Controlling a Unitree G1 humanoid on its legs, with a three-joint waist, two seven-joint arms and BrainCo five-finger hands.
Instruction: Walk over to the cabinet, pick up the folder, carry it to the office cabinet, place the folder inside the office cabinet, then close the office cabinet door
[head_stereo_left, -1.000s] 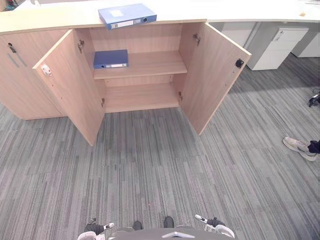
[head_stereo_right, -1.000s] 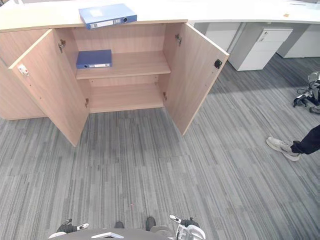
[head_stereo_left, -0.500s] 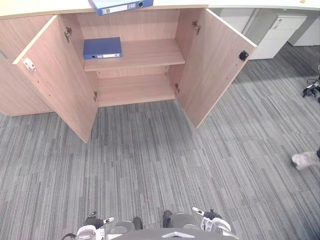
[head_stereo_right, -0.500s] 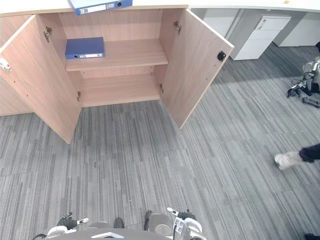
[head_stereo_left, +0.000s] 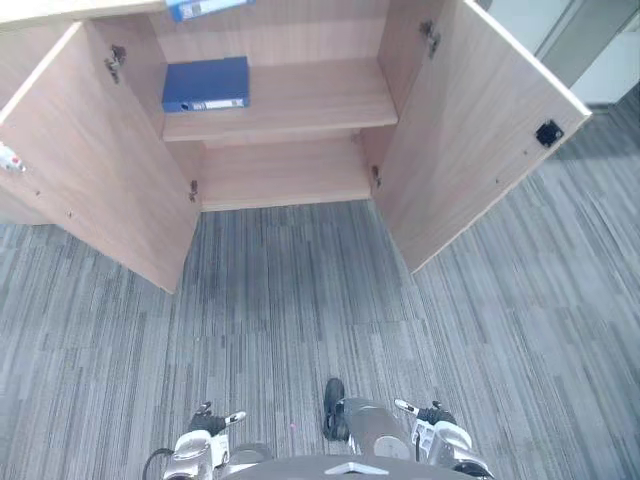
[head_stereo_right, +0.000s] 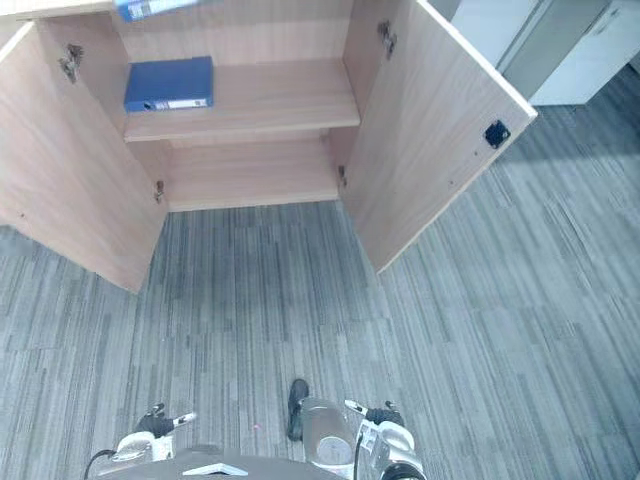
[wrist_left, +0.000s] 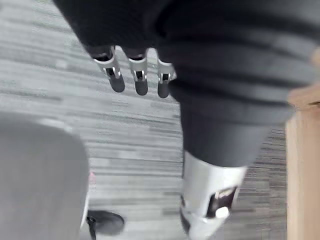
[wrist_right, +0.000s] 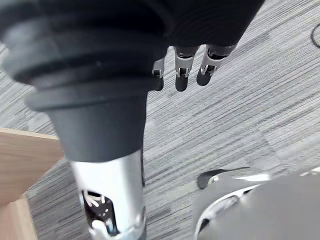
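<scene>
Seen at seven and five o'clock in the head view, the left hand (wrist_left: 140, 80) and right hand (wrist_right: 182, 75) look alike. Each has a black ribbed, bellows-like cover, short silver fingers with dark rounded tips, and a silver cylindrical thumb with dark slots.

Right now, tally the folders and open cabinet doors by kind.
Blue folders: 2, a dark blue folder lying on the wooden shelf and a lighter blue folder above it.
Open light-wood doors: 2, the left door and the right door.
Total: 4.
</scene>
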